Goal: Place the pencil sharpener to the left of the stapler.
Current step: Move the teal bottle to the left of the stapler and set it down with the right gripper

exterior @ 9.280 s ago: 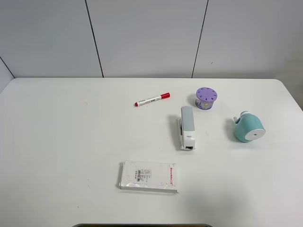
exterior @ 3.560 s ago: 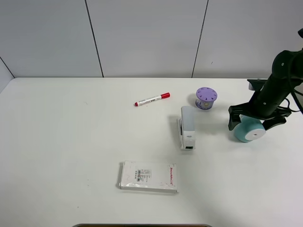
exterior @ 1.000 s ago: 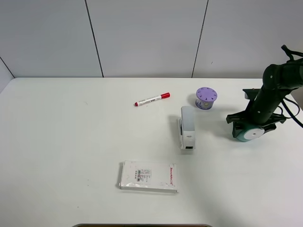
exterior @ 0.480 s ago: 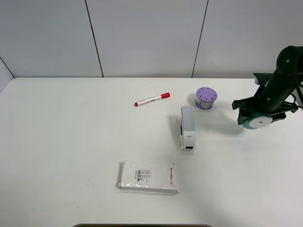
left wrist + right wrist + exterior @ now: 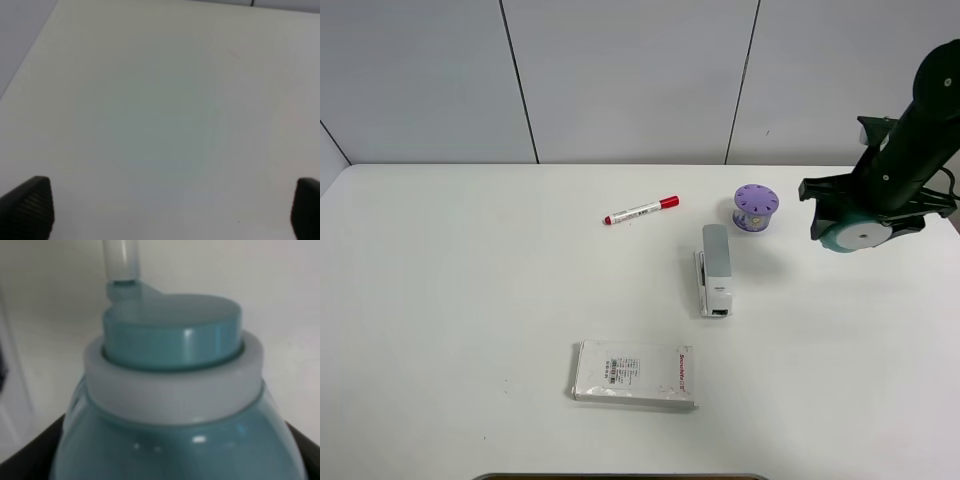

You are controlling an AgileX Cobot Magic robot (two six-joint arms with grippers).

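Note:
The teal pencil sharpener (image 5: 853,233) hangs above the table at the far right, white round face toward the camera, with my right gripper (image 5: 860,218) shut on it. In the right wrist view the pencil sharpener (image 5: 180,405) fills the picture, dark fingers (image 5: 30,445) at its sides. The white and grey stapler (image 5: 715,270) lies near the table's middle, well left of the sharpener and below its height. My left gripper (image 5: 170,210) is open over bare table, its two fingertips (image 5: 30,205) wide apart; it is outside the exterior view.
A purple cylinder with holes (image 5: 756,207) stands just behind the stapler, between it and the sharpener. A red-capped marker (image 5: 641,210) lies further back left. A flat white packaged box (image 5: 634,373) lies in front of the stapler. The white table (image 5: 470,300) spans the view.
My right gripper closed on the sharpener and has lifted it off the table, rising and drifting slightly back. The stapler and other objects have not moved.

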